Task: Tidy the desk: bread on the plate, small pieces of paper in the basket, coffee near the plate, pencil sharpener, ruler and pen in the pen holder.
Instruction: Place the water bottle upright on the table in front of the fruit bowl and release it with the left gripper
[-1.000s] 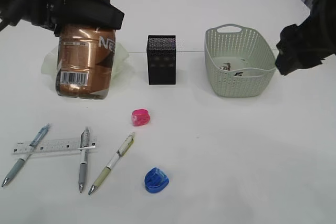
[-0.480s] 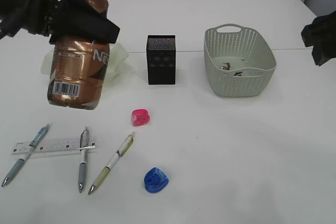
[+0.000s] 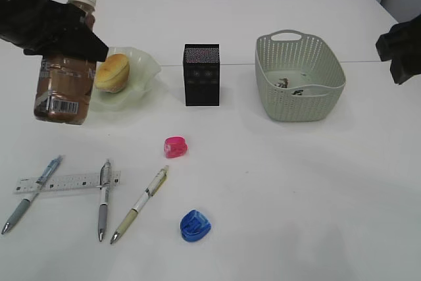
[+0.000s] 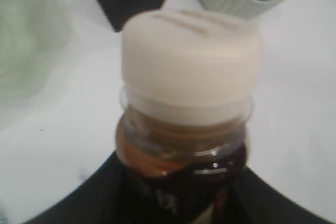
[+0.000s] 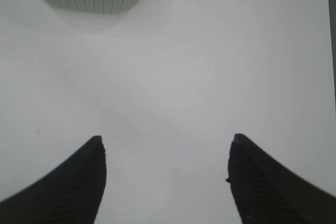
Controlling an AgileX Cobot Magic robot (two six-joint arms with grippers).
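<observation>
Gripping coffee (image 3: 64, 70) w/ left claw (image 3: 66, 37), just left of plate (image 3: 146, 74); right claw (image 5: 165, 174) wide open, empty.

Bright, even light from above over the large plain white desk (image 3: 296, 182); only soft, short shadows under the small black metal-mesh pen holder (image 3: 202, 74) and the pale grey-green perforated plastic basket (image 3: 299, 78). Sharp in the exterior view, with slight motion blur on the brown plastic coffee bottle with white cap (image 3: 64, 77). Strongly out of focus in the left wrist view: white cap (image 4: 190, 61) soft, background smeared, small glints on the bottle neck. Clear but slightly washed out in the right wrist view, with faint grey shading across the tabletop.
</observation>
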